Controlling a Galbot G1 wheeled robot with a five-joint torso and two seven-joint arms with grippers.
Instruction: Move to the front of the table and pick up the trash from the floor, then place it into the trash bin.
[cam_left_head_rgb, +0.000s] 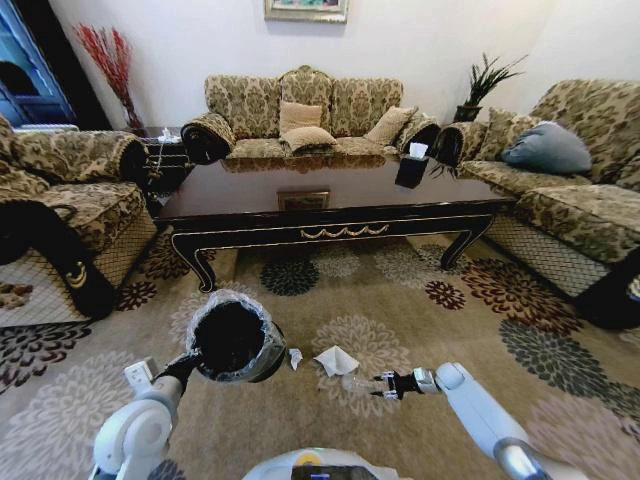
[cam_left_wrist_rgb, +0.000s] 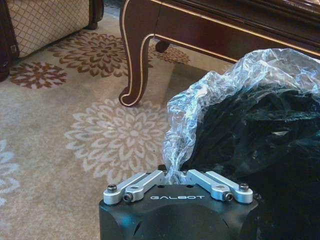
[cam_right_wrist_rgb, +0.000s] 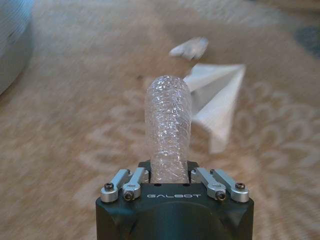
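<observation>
The black trash bin, lined with a crinkled plastic bag, hangs just above the carpet at my front left. My left gripper is shut on its bagged rim. My right gripper is closing on a clear crinkled bottle, held low over the carpet and lying level; the bottle juts straight out from my right gripper. A white folded tissue and a small crumpled paper lie on the floor between bin and bottle. The dark table stands ahead.
The table's curved leg is close beyond the bin. Patterned sofas flank the carpet at left, right and back. A black tissue box stands on the table. Open carpet lies ahead.
</observation>
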